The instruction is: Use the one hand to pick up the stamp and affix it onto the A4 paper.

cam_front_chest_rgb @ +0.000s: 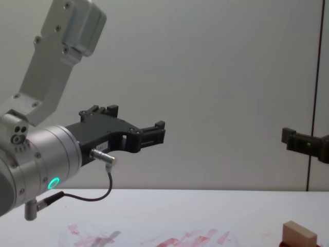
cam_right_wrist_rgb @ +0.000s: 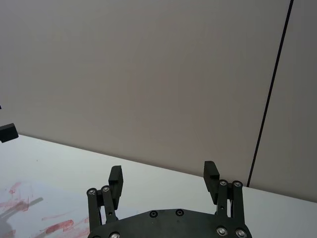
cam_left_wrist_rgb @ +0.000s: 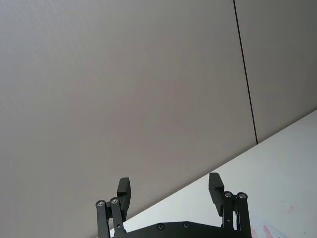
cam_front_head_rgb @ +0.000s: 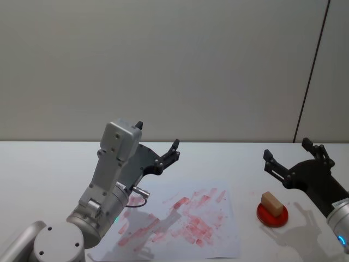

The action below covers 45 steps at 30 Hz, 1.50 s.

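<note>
The stamp [cam_front_head_rgb: 272,203] lay on the round red ink pad [cam_front_head_rgb: 264,217], just right of the A4 paper [cam_front_head_rgb: 221,243], presumably so that its underside took ink before the pick. The right claw [cam_front_head_rgb: 287,150] hung spread wide above the tabletop [cam_front_head_rgb: 43,164], a little beyond the stamp on the far right, apart from it, a placing that looked suited to dropping over the block. The left claw [cam_front_head_rgb: 157,135], likewise wide and holding nothing, was raised over the paper's far edge, well above the sheet, probably to leave the ink-smeared middle free for the print.
</note>
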Available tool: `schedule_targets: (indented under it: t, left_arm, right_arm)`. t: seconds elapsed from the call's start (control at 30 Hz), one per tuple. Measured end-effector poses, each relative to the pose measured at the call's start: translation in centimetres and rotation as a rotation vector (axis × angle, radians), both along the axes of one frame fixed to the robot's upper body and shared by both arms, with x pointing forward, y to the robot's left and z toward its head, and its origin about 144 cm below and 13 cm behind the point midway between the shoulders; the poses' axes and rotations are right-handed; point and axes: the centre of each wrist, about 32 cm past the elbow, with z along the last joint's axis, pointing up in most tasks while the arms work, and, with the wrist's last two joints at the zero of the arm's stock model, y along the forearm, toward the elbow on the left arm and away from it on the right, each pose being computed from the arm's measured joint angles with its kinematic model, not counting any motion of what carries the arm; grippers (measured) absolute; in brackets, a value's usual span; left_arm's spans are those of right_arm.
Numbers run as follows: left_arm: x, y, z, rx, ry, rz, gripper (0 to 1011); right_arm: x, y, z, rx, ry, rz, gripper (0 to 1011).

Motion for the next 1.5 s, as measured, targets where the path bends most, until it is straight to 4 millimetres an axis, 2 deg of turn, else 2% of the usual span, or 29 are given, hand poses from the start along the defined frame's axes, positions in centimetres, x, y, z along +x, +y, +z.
schedule_targets:
  t: [0.33, 0.93, 1.5]
  left_arm:
    - [0.0, 0.0, 0.0, 0.000, 0.000, 0.000, 1003]
    - [0.0, 0.0, 0.0, 0.000, 0.000, 0.000, 1002]
    - [0.0, 0.0, 0.0, 0.000, 0.000, 0.000, 1002]
  right_arm:
    - [0.2, -0.9, -0.5, -0.022, 0.048, 0.023, 1001]
    - [1.2, -3.2, -2.9, -0.098, 0.166, 0.091, 1001]
    - [2.0, -3.9, -4.7, -0.128, 0.243, 0.121, 1001]
